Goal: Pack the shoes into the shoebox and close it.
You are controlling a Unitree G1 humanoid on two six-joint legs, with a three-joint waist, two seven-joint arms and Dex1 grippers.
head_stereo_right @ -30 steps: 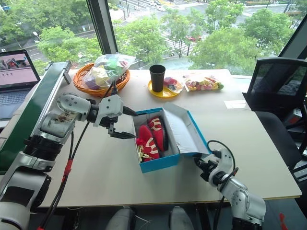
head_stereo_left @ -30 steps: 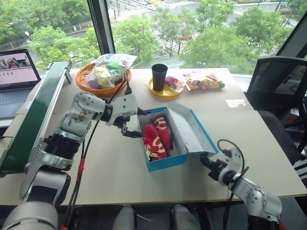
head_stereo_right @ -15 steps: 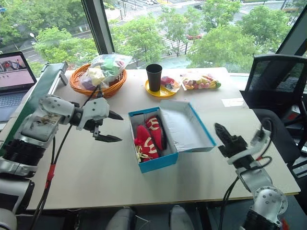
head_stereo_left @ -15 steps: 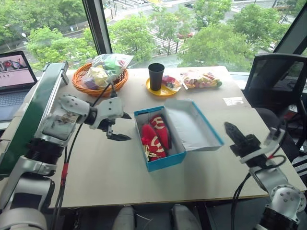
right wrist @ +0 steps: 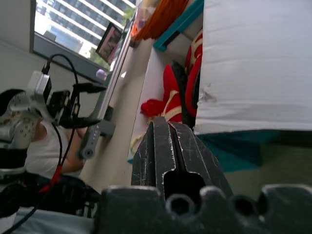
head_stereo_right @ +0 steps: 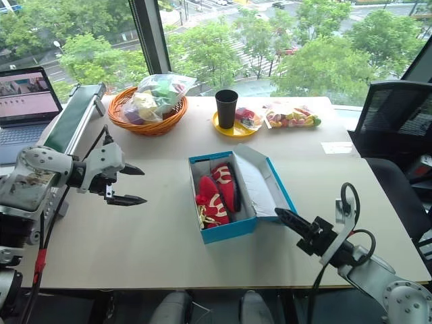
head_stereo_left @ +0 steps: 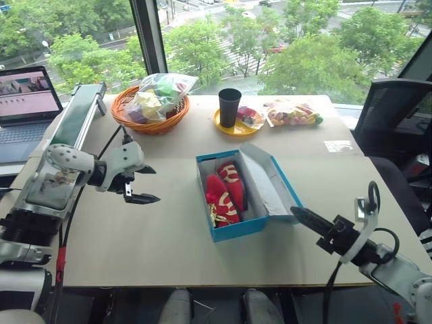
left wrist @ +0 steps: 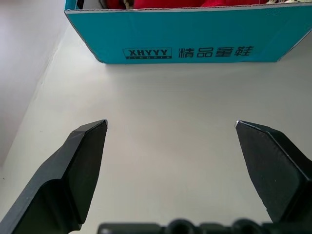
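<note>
The blue shoebox (head_stereo_left: 235, 228) stands open at the table's middle, its white-lined lid (head_stereo_left: 268, 182) tilted up on the right side. Both red shoes (head_stereo_left: 225, 192) with gold trim lie inside, side by side. My left gripper (head_stereo_left: 143, 184) hovers open and empty over bare table to the left of the box; in the left wrist view its fingers (left wrist: 83, 151) frame bare table, with the lettered blue wall (left wrist: 185, 41) beyond them. My right gripper (head_stereo_left: 295, 213) is shut with nothing in it, raised near the box's front right corner, pointing toward the lid's edge (right wrist: 253, 63).
At the table's back stand an orange basket (head_stereo_left: 150, 118) with a clear bag, a black cup (head_stereo_left: 229, 106) on a yellow plate and a snack bag (head_stereo_left: 291, 113). A laptop (head_stereo_left: 27, 94) and a green rail (head_stereo_left: 74, 121) lie left; an office chair (head_stereo_left: 398, 115) stands right.
My left gripper has drawn away leftward from the box, still open. My right gripper left the lid's lower corner, rose, and now points level at the box. The camera also shifted.
</note>
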